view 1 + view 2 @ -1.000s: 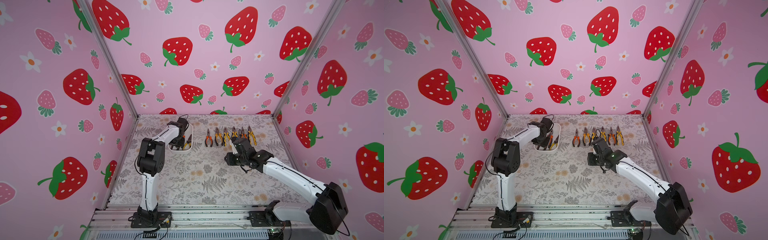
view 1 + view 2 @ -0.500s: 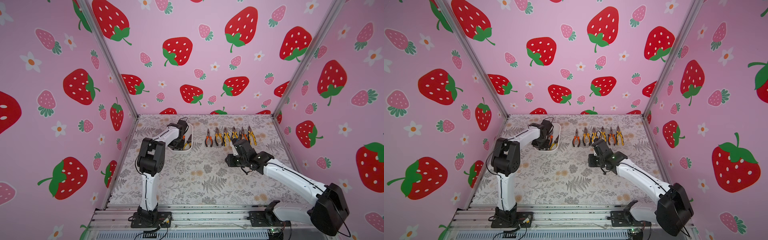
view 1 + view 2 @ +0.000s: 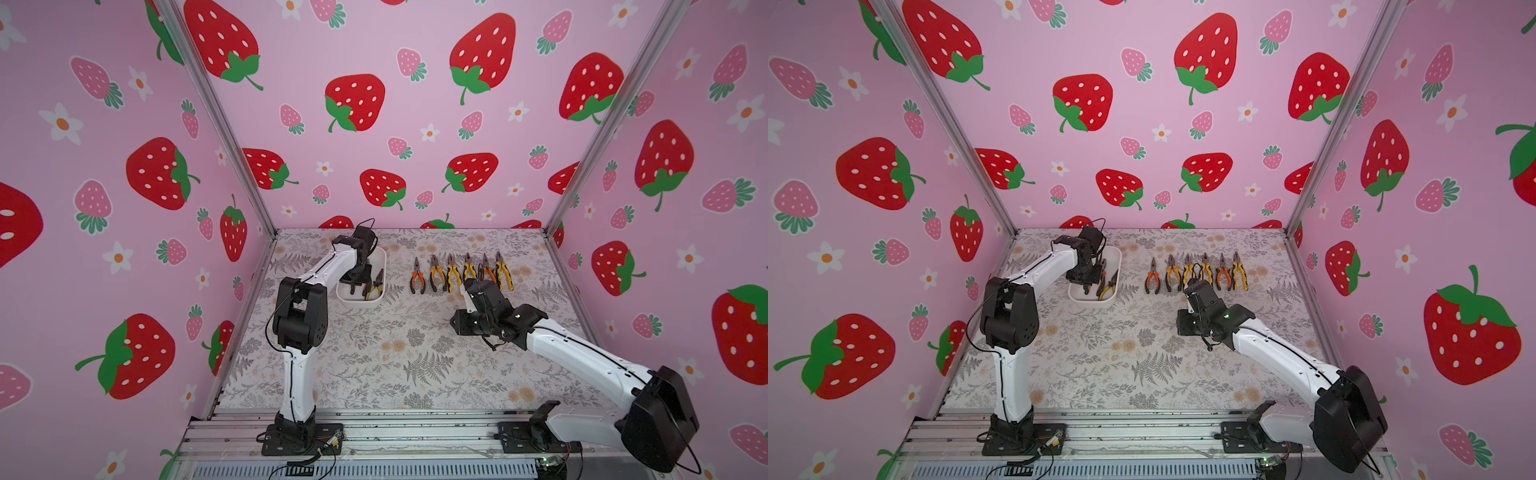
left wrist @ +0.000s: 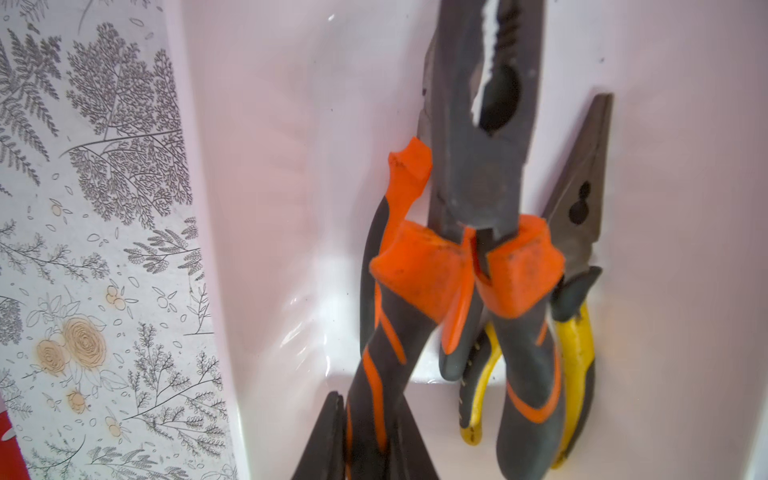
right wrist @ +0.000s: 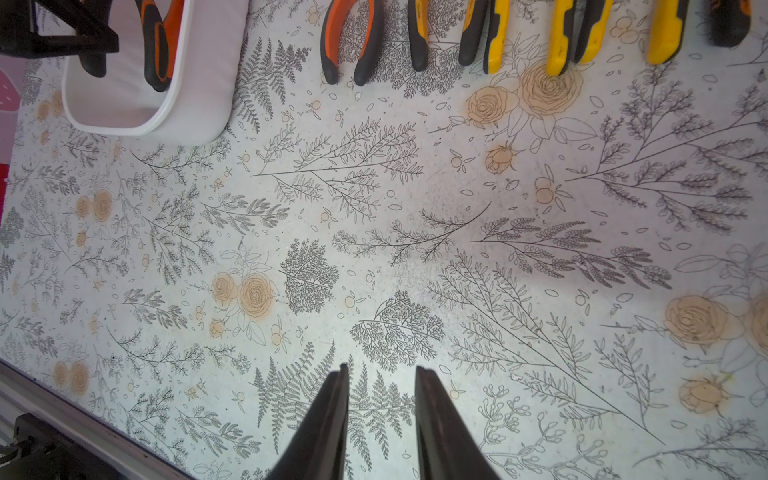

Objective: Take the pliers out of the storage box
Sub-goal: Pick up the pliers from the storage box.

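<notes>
- The storage box (image 3: pixel 358 303) stands at the far left of the table (image 3: pixel 374 353), its long side running near to far. Three pairs appear to lie in it, crowded towards its right wall.
- The left gripper (image 4: pixel 365 415) is lowered into the box. Its fingers are pressed together on one sleeved handle, apparently that of the topmost orange-and-black pliers (image 4: pixel 478 187).
- The handle is probably chosen because its rubber sleeve gives a firmer hold than the smooth metal head, and because it lies uppermost and free.
- A second orange pair is overlapped beneath the gripped one, and the yellow-and-black pliers (image 4: pixel 577 353) lie just beside it. Their handles are crossed, so a straight lift may drag one of them along.
- The row of six pliers (image 3: pixel 452 272) is laid out to the right of the box along the far edge. The heads point far, the handles near, and each pair lies apart from the next. This order is judged to keep every pair separate and to leave room for more.
- The right gripper (image 5: pixel 381 370) is held above bare table on the near side of the row. Its jaws stand slightly apart and nothing is between them. It is probably parked there to stay out of the left arm's way.
</notes>
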